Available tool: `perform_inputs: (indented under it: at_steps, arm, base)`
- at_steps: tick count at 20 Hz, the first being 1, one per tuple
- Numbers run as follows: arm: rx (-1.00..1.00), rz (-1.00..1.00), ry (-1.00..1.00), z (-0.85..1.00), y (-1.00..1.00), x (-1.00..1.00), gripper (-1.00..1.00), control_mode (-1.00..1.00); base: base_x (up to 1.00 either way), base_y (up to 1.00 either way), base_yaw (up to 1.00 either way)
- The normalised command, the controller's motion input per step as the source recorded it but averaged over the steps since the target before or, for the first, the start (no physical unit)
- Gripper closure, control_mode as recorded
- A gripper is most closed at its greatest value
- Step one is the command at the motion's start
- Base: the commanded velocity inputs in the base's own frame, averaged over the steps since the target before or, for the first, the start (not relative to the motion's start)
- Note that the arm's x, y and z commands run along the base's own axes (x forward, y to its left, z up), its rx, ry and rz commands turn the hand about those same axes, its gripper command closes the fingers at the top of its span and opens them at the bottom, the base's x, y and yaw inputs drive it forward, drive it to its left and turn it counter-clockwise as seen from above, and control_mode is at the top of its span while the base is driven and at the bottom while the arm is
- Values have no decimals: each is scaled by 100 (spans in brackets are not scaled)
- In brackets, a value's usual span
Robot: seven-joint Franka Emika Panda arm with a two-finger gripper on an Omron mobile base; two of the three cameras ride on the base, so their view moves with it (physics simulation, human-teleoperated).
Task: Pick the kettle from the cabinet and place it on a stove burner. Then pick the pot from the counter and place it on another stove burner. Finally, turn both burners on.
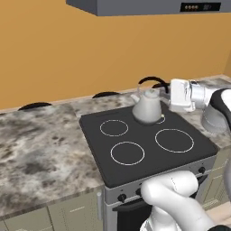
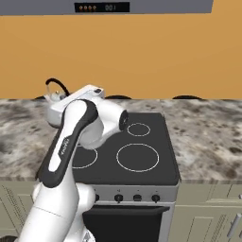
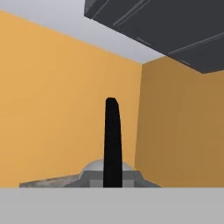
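In the left base view, the kettle (image 1: 147,106) is held in the air above the far right part of the black cooktop (image 1: 146,146), over the far right burner ring (image 1: 161,119), which it mostly covers. Its arched black handle (image 1: 152,81) rises above the silver body. The gripper (image 1: 168,92) reaches in from the right, level, and meets the handle at its right side; the jaws themselves are hidden behind the white hand. Three other rings are free: the far left ring (image 1: 114,127), the near left ring (image 1: 127,153) and the large near right ring (image 1: 174,140). The marble desk (image 1: 40,149) lies to the left of the cooktop, and black knobs (image 1: 122,197) sit along the stove front.

In the right base view, the arm covers the left part of the cooktop (image 2: 151,160). The kettle (image 2: 53,97) shows just a little at the far left, behind the white hand, with the handle loop above it. The large ring (image 2: 137,157) and a small far ring (image 2: 138,129) are free. The desk (image 2: 208,137) continues to the right.

In the hand view, the black handle (image 3: 112,142) stands upright in the middle, close to the camera, and the rounded grey top of the kettle (image 3: 94,168) is below it. The jaws are closed narrow on this handle. The orange wall (image 3: 52,105) is behind, and a dark hood (image 3: 175,30) is above.
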Motion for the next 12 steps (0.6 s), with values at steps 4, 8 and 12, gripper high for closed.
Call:
perform_inputs:
  at_steps: [4, 8, 12]
  arm:
    - [-1, 11, 0, -27, 3, 35, 100, -100]
    - [-1, 10, 0, -27, 5, 34, 100, -100]
    - [0, 11, 0, -31, 2, 27, 100, -100]
  base:
    - [0, 0, 0]
    - [0, 0, 0]
    - [0, 0, 0]
